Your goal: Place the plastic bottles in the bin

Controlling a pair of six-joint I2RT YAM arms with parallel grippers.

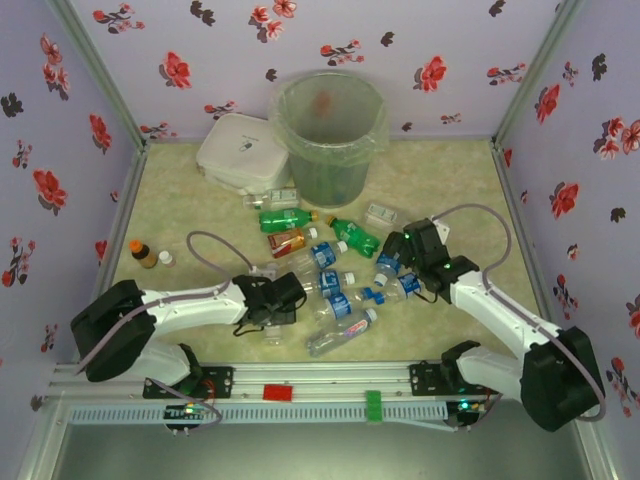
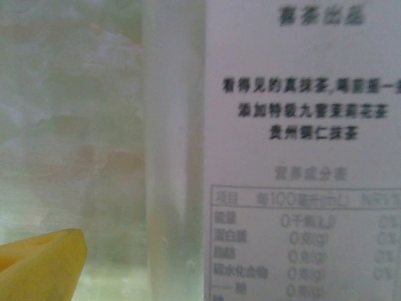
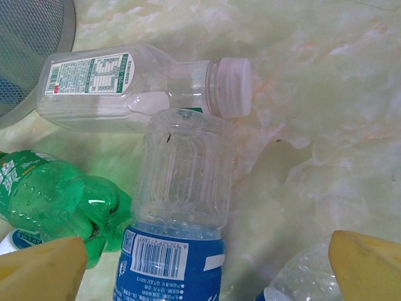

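Roughly fifteen plastic bottles (image 1: pixel 343 331) lie loose on the middle of the surface (image 1: pixel 460 190), in front of the bin (image 1: pixel 330 175). The bin stands at the back, beside a white lidded box (image 1: pixel 240 150).

Your right pincer (image 3: pixel 203 276): fingers (image 3: pixel 37 269) spread wide, holding nothing, either side of a blue-labelled bottle (image 3: pixel 182 188). That bottle's base touches a white-capped clear bottle (image 3: pixel 125 88), with a green bottle (image 3: pixel 56 200) just to its left.

Your left pincer (image 1: pixel 292 297): close against a white-labelled bottle (image 2: pixel 301 125). You cannot tell whether it grips.

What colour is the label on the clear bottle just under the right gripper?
Blue with a white barcode patch; label clearest in the right wrist view.
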